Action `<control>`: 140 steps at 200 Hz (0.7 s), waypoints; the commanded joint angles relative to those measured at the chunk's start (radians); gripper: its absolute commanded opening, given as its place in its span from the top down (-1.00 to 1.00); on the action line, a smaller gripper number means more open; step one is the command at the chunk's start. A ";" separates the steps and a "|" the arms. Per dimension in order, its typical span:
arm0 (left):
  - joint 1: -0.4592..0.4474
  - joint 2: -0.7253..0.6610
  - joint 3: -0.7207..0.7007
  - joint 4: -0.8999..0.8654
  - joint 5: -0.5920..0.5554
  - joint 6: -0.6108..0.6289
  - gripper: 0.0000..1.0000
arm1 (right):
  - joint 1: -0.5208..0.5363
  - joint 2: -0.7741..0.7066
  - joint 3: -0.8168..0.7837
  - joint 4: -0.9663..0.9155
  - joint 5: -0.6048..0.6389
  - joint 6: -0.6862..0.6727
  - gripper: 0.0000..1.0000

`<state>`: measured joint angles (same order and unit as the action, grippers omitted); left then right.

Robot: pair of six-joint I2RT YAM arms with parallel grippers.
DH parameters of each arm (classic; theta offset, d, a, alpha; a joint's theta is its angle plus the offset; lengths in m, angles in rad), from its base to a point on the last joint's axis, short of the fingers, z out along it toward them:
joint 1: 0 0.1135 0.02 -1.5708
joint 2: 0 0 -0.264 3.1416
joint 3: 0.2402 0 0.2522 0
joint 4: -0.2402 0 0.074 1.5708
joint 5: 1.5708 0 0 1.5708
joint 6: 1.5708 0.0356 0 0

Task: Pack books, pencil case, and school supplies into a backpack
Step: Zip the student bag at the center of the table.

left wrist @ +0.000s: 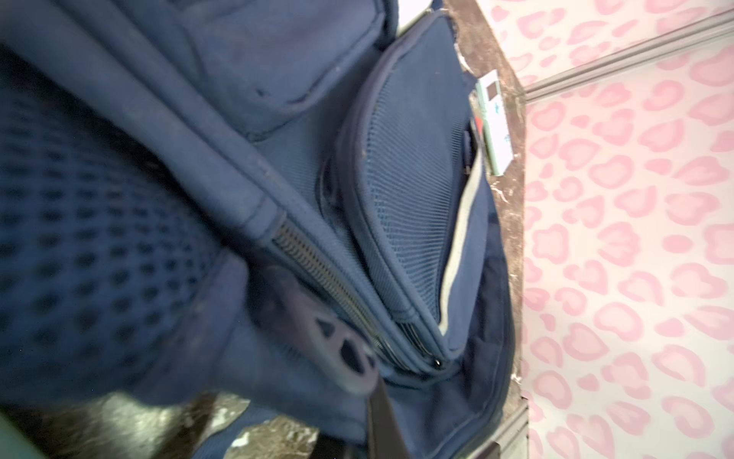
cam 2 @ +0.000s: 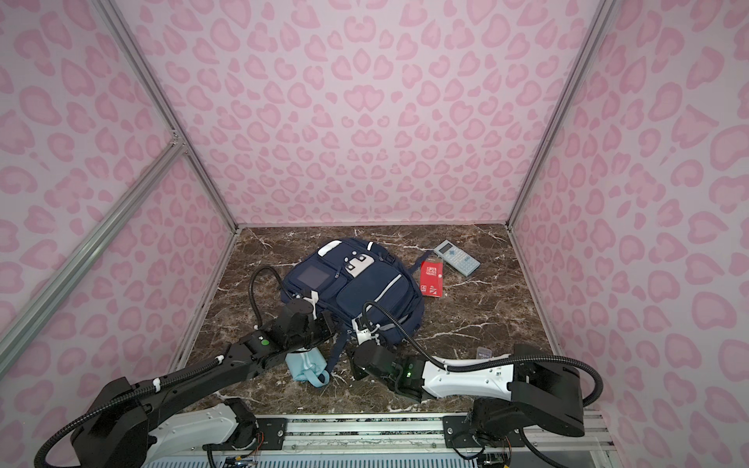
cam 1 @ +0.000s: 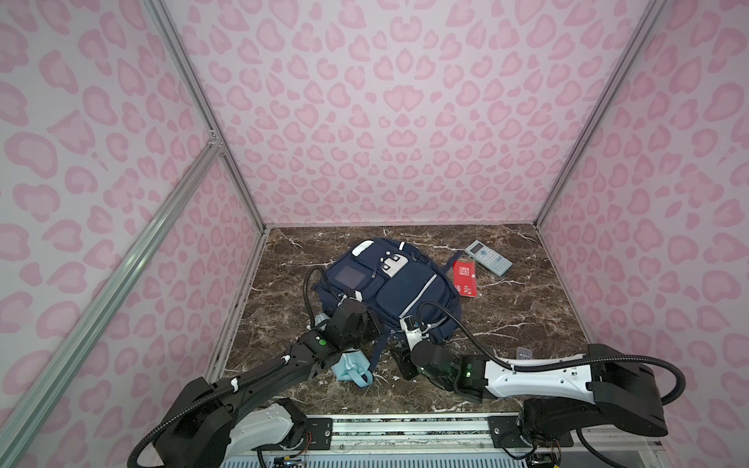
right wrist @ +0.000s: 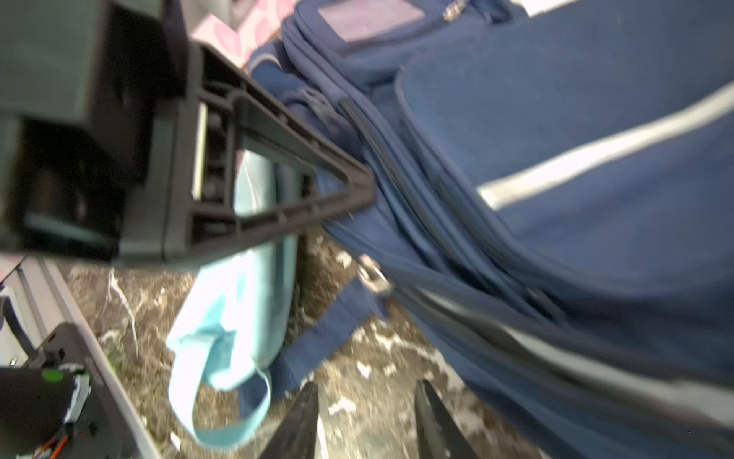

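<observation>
So the navy backpack (cam 1: 389,283), with white patches and grey stripes, lies front-up in the middle of the table (cam 1: 506,316). There's one of each: backpack, aqua pencil case (cam 1: 350,366) just by its near edge, and calculator (cam 1: 488,256) and red pack (cam 1: 466,279) together at the far right. The left claw (right wrist: 367,186) pinches the backpack's edge. The right claw (right wrist: 367,387) hangs released, gripping nothing.
</observation>
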<state>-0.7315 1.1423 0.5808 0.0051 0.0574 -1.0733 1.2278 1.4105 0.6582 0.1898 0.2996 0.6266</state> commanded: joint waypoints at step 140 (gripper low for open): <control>-0.032 -0.037 0.023 -0.005 0.000 0.016 0.97 | -0.031 0.078 0.133 -0.141 0.313 -0.045 1.00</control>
<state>-0.7803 1.1194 0.5804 0.0521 0.0216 -1.1027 1.2156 1.5246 0.8310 0.0788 0.5743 0.5636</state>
